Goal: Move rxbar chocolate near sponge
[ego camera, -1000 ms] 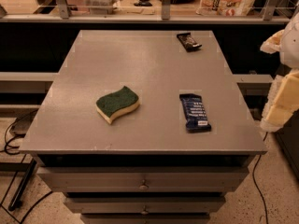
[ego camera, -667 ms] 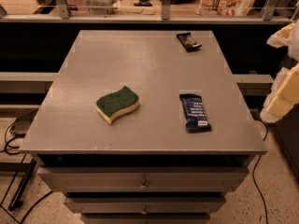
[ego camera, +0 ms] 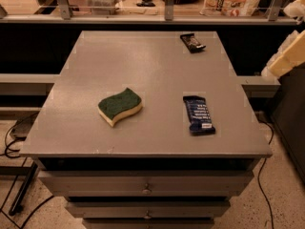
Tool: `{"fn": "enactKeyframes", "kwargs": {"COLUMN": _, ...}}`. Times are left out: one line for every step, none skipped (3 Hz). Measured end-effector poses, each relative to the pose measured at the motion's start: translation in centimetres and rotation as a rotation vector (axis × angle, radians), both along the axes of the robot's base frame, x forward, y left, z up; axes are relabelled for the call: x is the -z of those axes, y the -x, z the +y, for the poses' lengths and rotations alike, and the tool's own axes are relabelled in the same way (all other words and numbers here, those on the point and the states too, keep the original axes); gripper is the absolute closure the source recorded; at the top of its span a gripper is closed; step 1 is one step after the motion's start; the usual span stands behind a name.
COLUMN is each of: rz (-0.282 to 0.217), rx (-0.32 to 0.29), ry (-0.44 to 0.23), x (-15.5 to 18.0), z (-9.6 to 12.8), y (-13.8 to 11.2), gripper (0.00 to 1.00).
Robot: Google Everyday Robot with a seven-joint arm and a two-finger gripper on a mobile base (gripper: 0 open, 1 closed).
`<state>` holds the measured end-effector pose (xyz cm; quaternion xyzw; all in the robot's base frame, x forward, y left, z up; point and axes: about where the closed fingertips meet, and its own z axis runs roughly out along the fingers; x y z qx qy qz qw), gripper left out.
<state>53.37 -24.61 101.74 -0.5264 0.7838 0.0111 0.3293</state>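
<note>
The rxbar chocolate (ego camera: 192,42), a small black wrapper with pale print, lies at the far right corner of the grey table (ego camera: 143,61). The sponge (ego camera: 119,106), wavy with a dark green top and pale yellow base, lies at the front left of the middle. My gripper (ego camera: 287,57) shows as a pale cream shape at the right edge of the view, off the table's right side and raised above it. It is well right of the rxbar and touches nothing.
A longer dark-blue bar wrapper (ego camera: 198,114) lies at the front right of the table. Drawers (ego camera: 145,190) sit under the tabletop. A railed shelf (ego camera: 167,13) with packages runs behind the table. Cables (ego camera: 14,137) lie on the floor at left.
The pale gripper at the right edge has risen and drawn back toward the far right. The rxbar, the sponge and the blue bar have not moved.
</note>
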Motion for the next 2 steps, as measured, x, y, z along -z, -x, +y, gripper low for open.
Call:
{"fn": "enactKeyframes", "kwargs": {"rz": 0.005, "rx": 0.0, "ry": 0.0, "x": 0.2, "z": 0.1, "y": 0.0, "gripper": 0.0}}
{"fn": "enactKeyframes", "kwargs": {"rz": 0.005, "rx": 0.001, "ry": -0.059, "x": 1.2, "z": 2.2, "y": -1.2, "gripper": 0.0}}
